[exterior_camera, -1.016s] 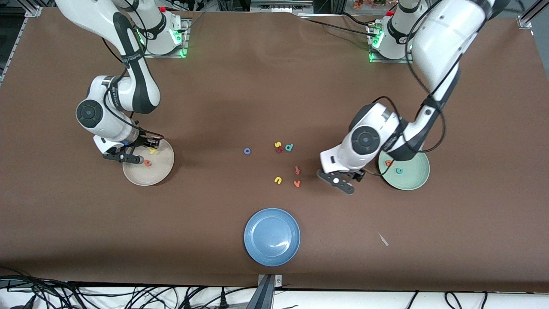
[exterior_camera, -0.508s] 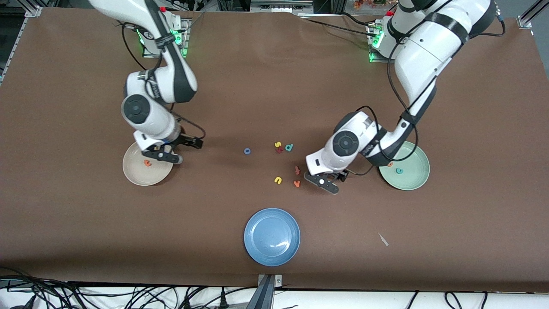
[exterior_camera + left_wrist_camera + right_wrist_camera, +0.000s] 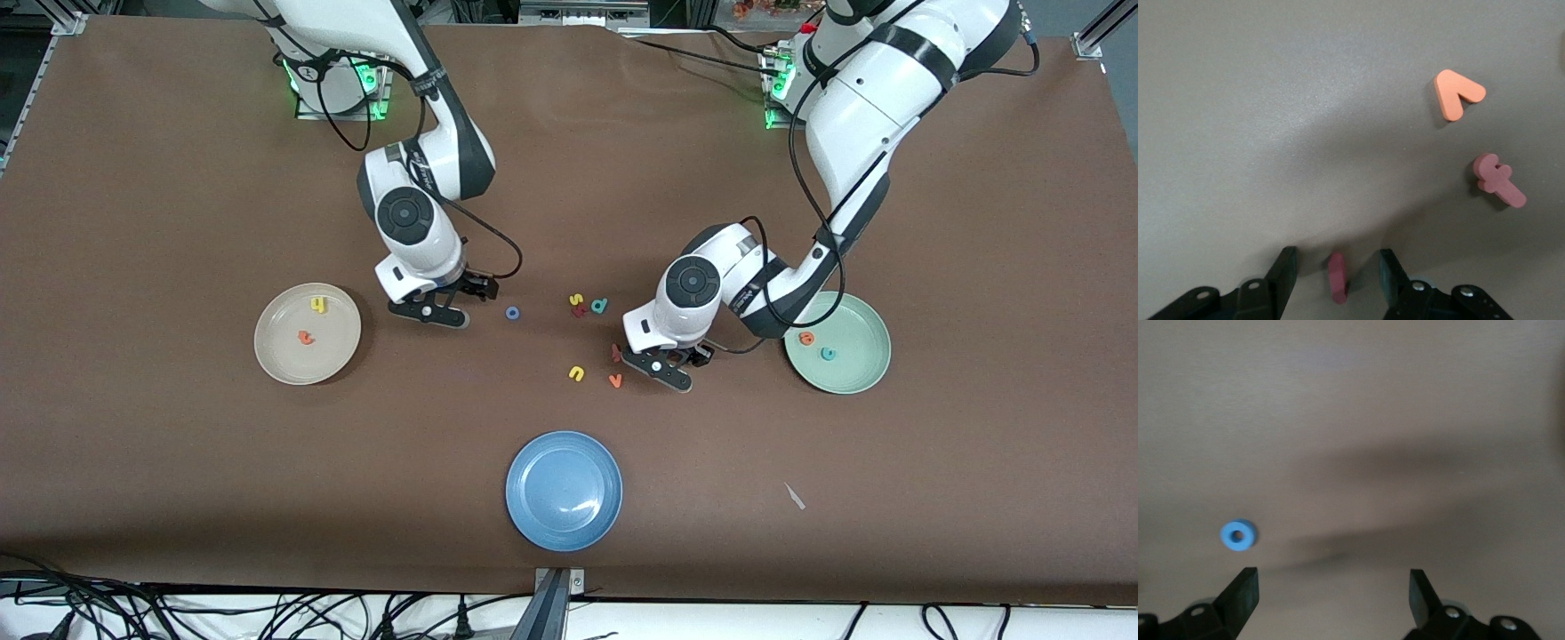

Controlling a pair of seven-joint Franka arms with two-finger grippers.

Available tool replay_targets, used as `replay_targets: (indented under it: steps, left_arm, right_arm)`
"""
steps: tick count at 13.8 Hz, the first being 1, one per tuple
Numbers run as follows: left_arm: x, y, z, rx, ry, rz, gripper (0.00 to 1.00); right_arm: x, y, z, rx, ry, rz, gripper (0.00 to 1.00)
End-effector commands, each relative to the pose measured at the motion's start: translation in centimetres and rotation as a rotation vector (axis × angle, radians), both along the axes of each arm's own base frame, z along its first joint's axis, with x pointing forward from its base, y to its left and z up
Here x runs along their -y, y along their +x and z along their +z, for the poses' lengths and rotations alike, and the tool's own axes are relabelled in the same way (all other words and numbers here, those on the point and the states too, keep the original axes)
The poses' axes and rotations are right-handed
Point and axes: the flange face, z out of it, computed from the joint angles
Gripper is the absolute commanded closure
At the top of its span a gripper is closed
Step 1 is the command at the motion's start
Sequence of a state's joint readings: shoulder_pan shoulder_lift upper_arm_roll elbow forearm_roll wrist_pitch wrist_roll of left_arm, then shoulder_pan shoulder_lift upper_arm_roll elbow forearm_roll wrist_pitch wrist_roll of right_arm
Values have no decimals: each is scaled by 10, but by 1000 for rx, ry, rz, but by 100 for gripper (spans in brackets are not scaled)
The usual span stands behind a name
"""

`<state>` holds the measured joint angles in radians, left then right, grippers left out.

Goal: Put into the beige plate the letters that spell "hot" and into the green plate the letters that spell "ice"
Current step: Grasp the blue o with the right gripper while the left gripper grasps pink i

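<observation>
Swung off the beige plate: right claw, spread wide, beside blue "o". Left claw half-closed round upright red "i"; could tip or squirt free.

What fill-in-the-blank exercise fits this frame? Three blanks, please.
1. The beige plate holds the yellow "h" and the orange ____.
2. The dark red "i" lies between the fingers of the ____ gripper.
3. The blue "o" lies on the ____, beside the open right gripper.

Missing: "t"; left; table
</observation>
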<state>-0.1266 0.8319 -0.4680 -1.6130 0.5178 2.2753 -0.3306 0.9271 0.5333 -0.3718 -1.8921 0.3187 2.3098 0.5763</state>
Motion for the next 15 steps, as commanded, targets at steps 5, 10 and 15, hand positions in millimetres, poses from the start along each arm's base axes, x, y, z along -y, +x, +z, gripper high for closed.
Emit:
replay_targets:
  steps: [5,10,15]
  left_arm:
    - [-14,3,12,26,43,-3,100]
    - [-42,21,59,40,86,40,100]
    - [-130,41,91,-64,160,-5,100]
  right_arm:
    - [-67,20,-38,8,44,33,0]
    - [-72,23,-49,11,31,83,1]
    - [-75,16,-54,-5,35,86,24]
